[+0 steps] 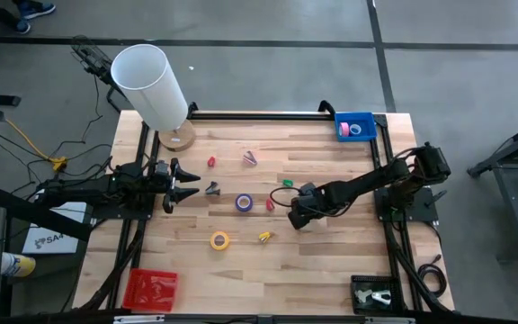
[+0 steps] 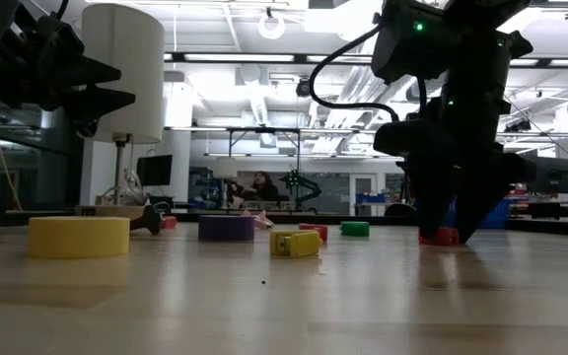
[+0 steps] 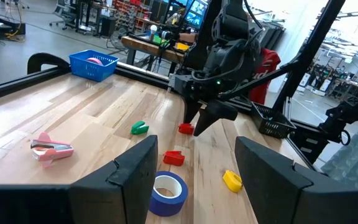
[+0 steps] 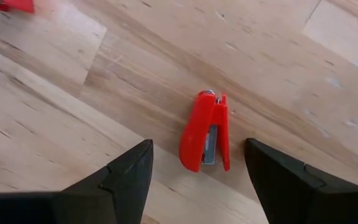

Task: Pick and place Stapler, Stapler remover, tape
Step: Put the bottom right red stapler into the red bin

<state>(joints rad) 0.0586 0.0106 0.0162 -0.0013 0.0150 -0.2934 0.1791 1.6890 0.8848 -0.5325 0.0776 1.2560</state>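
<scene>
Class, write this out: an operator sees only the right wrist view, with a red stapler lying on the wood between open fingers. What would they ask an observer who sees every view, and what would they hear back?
Operator: Where is the other arm?
Observer: The left gripper hangs open at the table's left side, well apart from the right gripper over your stapler.
Operator: Is there anywhere to put things?
Observer: A blue basket sits at the table corner that shows top right in the high view, with pink tape in it.
</scene>
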